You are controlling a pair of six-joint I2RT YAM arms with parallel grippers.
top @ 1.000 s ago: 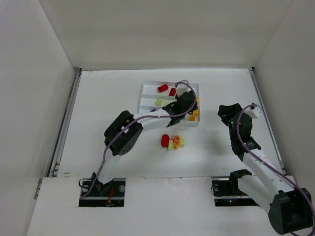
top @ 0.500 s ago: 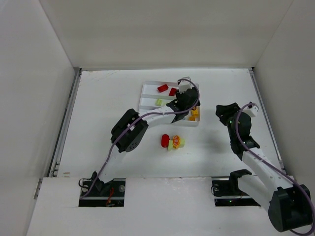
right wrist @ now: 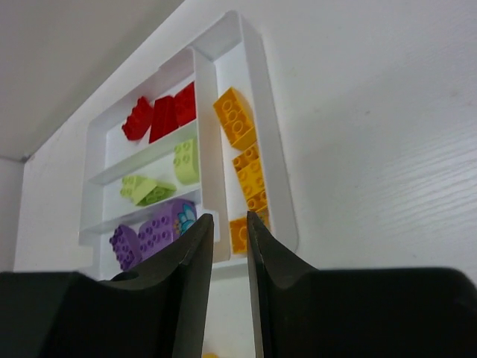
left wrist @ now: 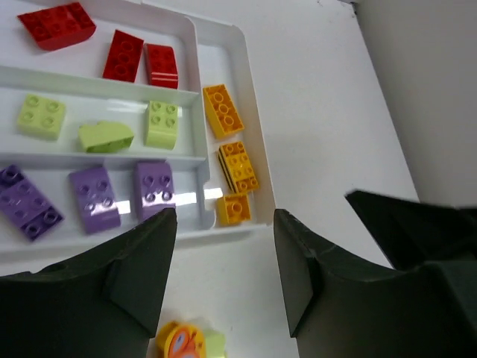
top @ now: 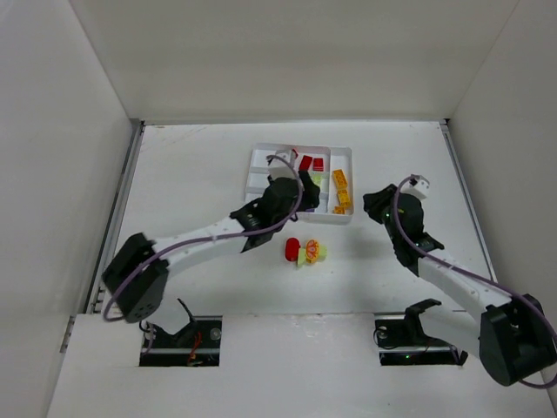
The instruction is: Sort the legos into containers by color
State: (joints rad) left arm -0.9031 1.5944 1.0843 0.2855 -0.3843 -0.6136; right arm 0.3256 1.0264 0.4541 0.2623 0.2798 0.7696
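The white tray (top: 345, 153) holds sorted legos. In the left wrist view (left wrist: 195, 45) it has red bricks (left wrist: 123, 54) in the far slot, lime bricks (left wrist: 162, 123) in the middle, purple bricks (left wrist: 93, 198) in the near slot and orange bricks (left wrist: 238, 165) in the crosswise slot. A red brick (top: 292, 249) and an orange-and-lime piece (top: 312, 252) lie loose on the table; the piece also shows in the left wrist view (left wrist: 182, 341). My left gripper (top: 283, 193) (left wrist: 223, 224) is open and empty above the tray's near edge. My right gripper (top: 372, 204) (right wrist: 229, 218) is nearly shut and empty, right of the tray (right wrist: 287, 216).
White walls enclose the table on the left, back and right. The left arm's forearm (top: 209, 237) stretches across the table to the left of the loose bricks. The right arm (top: 444, 279) lies along the right side.
My left arm has pulled back from the tray's right end, and its gripper now hangs over the tray's near left part. My right gripper has moved left toward the tray.
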